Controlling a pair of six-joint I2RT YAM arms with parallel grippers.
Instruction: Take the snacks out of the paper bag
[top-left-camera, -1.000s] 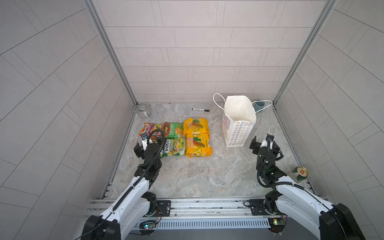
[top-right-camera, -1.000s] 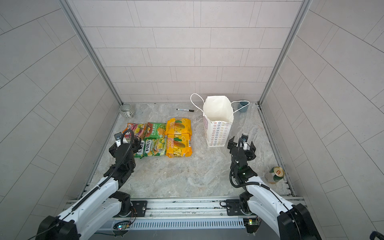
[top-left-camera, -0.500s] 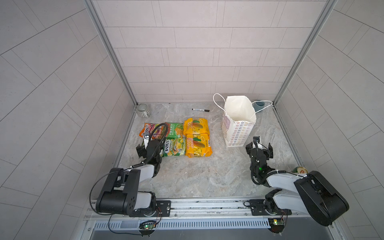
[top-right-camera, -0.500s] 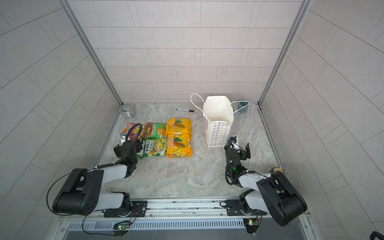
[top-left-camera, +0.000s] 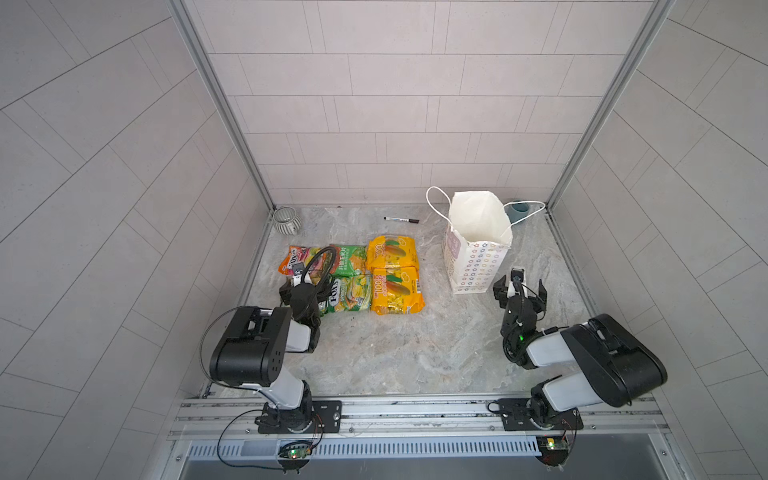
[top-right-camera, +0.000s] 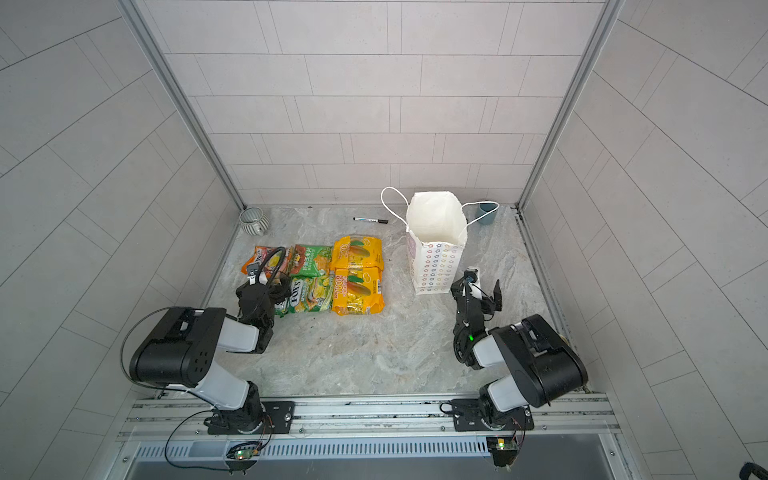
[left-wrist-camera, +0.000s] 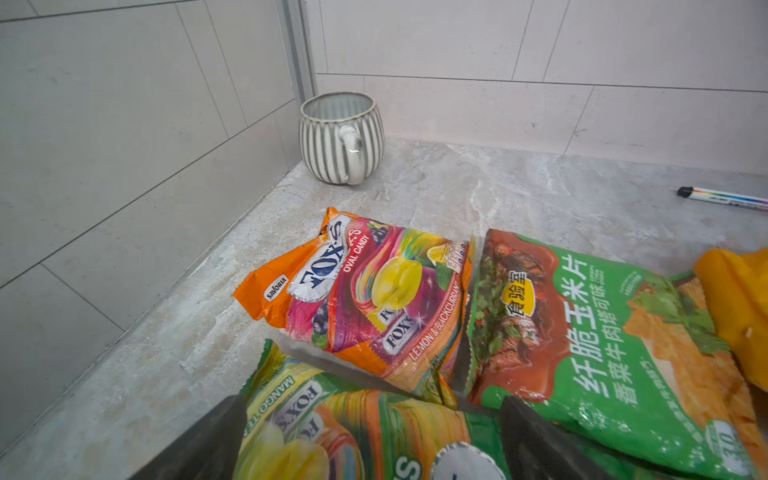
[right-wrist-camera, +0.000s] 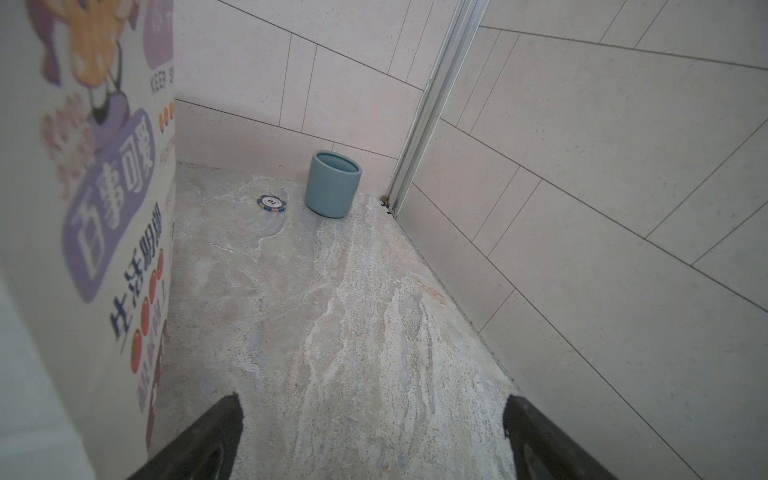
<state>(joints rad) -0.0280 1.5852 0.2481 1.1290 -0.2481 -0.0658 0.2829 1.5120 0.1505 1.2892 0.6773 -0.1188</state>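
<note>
The left hand (left-wrist-camera: 370, 409), jaws spread wide and holding nothing, sits low over the near edge of the snacks (top-left-camera: 392, 291), well to the left of the bag (top-left-camera: 478, 257). The right hand (top-left-camera: 520, 287), also spread and empty, rests just beside the bag's near right corner, apart from it and aimed past it toward a small blue cup (right-wrist-camera: 332, 185) behind the bag. The snacks, six glossy packets, lie flat on the table (top-left-camera: 415, 353) in two tidy rows, edges touching or overlapping, all clear of the bag; laid out this way, each one plainly counts as taken out. The bag stands upright with its mouth open upward, which suits reaching in from above. Only white paper shows inside, though its bottom is not fully visible. With both hands empty and both arms folded low, the unpacking looks finished.
</note>
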